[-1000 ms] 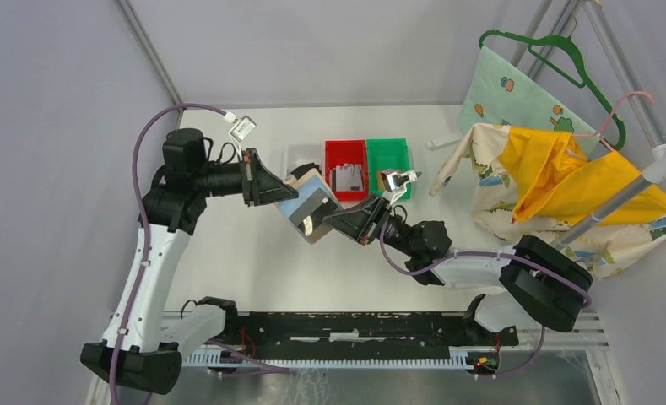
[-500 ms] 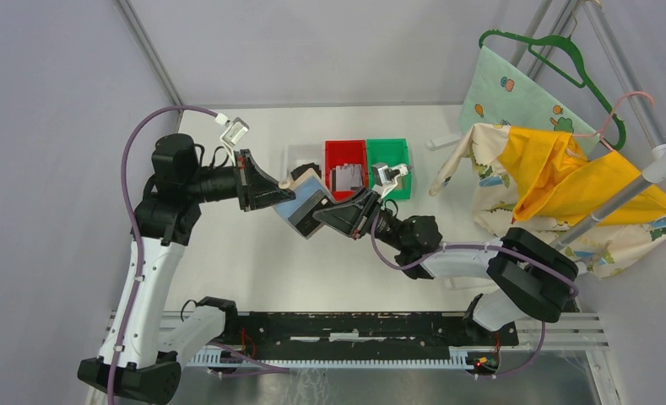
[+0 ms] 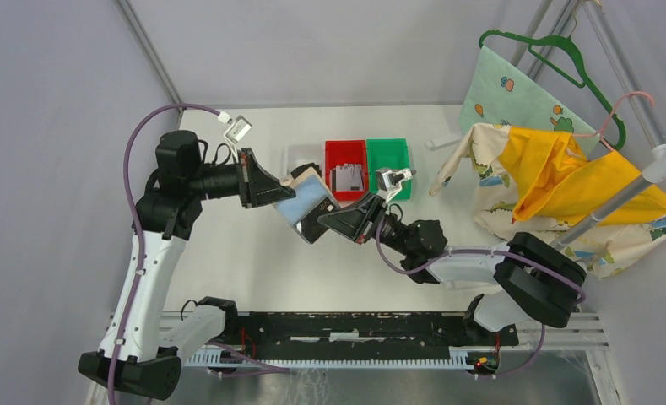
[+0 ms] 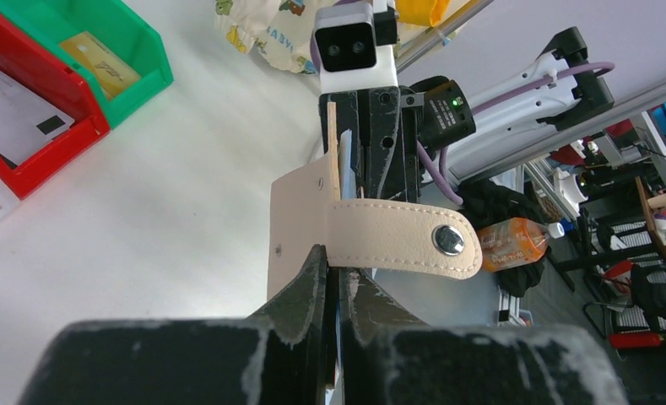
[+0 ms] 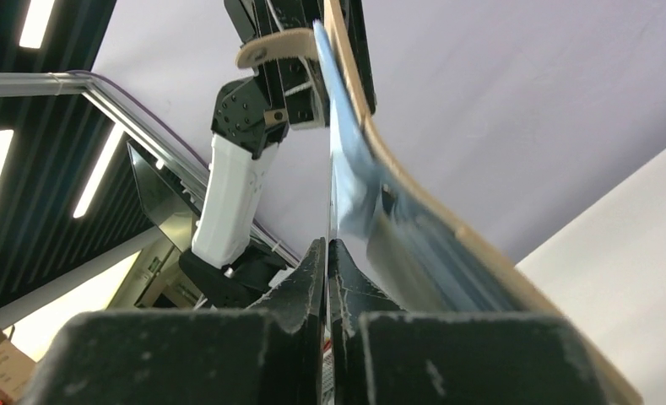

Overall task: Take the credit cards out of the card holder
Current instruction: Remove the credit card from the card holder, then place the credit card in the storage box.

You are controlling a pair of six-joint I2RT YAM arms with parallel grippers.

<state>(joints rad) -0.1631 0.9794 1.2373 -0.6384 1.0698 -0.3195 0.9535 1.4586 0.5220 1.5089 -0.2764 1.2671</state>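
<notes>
My left gripper [image 3: 287, 193] is shut on the beige card holder [image 3: 300, 178] and holds it in the air over the table, its blue lining [image 3: 304, 201] facing up. In the left wrist view the jaws [image 4: 336, 261] pinch the holder's edge below its snap tab [image 4: 397, 240]. My right gripper [image 3: 324, 223] meets the holder from the right and is shut on a dark credit card [image 3: 310, 228] at its lower edge. In the right wrist view the jaws [image 5: 327, 249] clamp the thin card edge [image 5: 329, 198] beside the beige holder [image 5: 414, 198].
A white bin [image 3: 299, 155], a red bin [image 3: 346, 150] with silvery-grey cards [image 3: 347, 178] and a green bin [image 3: 390, 152] stand behind the grippers. A gold-tan card [image 4: 101, 59] lies in the green bin. Clothes and hangers [image 3: 565, 177] crowd the right side.
Both grippers swayed a little left and back with the holder between them. Both grips stay as they were.
</notes>
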